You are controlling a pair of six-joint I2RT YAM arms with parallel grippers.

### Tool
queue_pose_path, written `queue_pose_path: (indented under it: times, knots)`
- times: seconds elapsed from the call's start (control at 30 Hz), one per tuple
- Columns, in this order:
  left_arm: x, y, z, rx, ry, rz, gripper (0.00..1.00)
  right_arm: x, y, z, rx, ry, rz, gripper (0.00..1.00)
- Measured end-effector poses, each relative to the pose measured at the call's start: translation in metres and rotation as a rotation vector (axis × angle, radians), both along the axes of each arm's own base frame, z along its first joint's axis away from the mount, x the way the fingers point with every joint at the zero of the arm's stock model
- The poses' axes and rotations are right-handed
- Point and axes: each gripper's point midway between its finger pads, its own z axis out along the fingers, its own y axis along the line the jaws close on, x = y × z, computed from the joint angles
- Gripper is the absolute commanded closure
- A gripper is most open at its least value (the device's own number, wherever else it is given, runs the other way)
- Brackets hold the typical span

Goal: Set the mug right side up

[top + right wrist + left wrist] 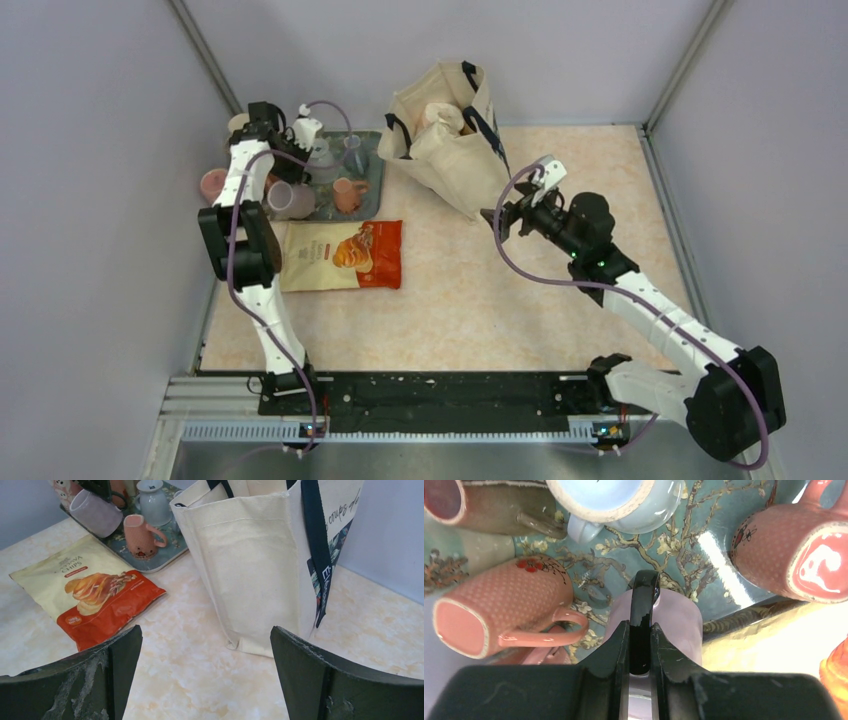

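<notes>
A lilac mug (681, 625) with a black handle (644, 600) is at the near left of the blossom-patterned teal tray (664, 565). My left gripper (640, 630) is shut on that handle. In the top view the mug (293, 200) is tilted on its side, with my left gripper (283, 180) just behind it. It also shows in the right wrist view (95, 514), mouth facing up and left. My right gripper (205, 650) is open and empty above the table in front of the tote bag; in the top view it (497, 222) is mid-table.
Other mugs are on the tray: a pink one lying on its side (499, 610), another pink one (794, 545), a light blue one (624, 500) and a brownish one (489, 510). A chips bag (340, 255) lies in front of the tray. A cream tote bag (450, 130) stands at the back centre.
</notes>
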Motion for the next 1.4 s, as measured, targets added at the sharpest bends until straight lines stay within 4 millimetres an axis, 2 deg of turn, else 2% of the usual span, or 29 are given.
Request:
queue_pose_path:
  times: [0.17, 0.3, 0.53, 0.73, 0.97, 1.17, 1.4]
  knots:
    - [-0.001, -0.001, -0.005, -0.065, -0.042, 0.111, 1.00, 0.002, 0.010, -0.006, 0.055, 0.053, 0.023, 0.01]
    - [-0.003, -0.003, -0.001, -0.089, -0.068, 0.176, 1.00, 0.002, 0.022, -0.015, 0.086, 0.102, 0.052, 0.01]
    - [-0.007, 0.001, 0.015, -0.181, -0.107, 0.259, 1.00, -0.007, 0.065, -0.038, 0.089, 0.184, 0.154, 0.01]
    - [-0.016, 0.000, 0.028, -0.232, -0.135, 0.277, 1.00, -0.013, 0.094, -0.043, 0.107, 0.214, 0.225, 0.01]
    - [-0.036, -0.010, 0.036, -0.299, -0.131, 0.273, 1.00, -0.023, 0.142, -0.047, 0.140, 0.248, 0.328, 0.01]
    - [-0.057, -0.018, 0.055, -0.338, -0.154, 0.259, 1.00, -0.026, 0.201, -0.060, 0.160, 0.300, 0.423, 0.01]
    - [-0.091, -0.038, 0.062, -0.398, -0.135, 0.217, 1.00, -0.012, 0.244, -0.076, 0.276, 0.384, 0.468, 0.01]
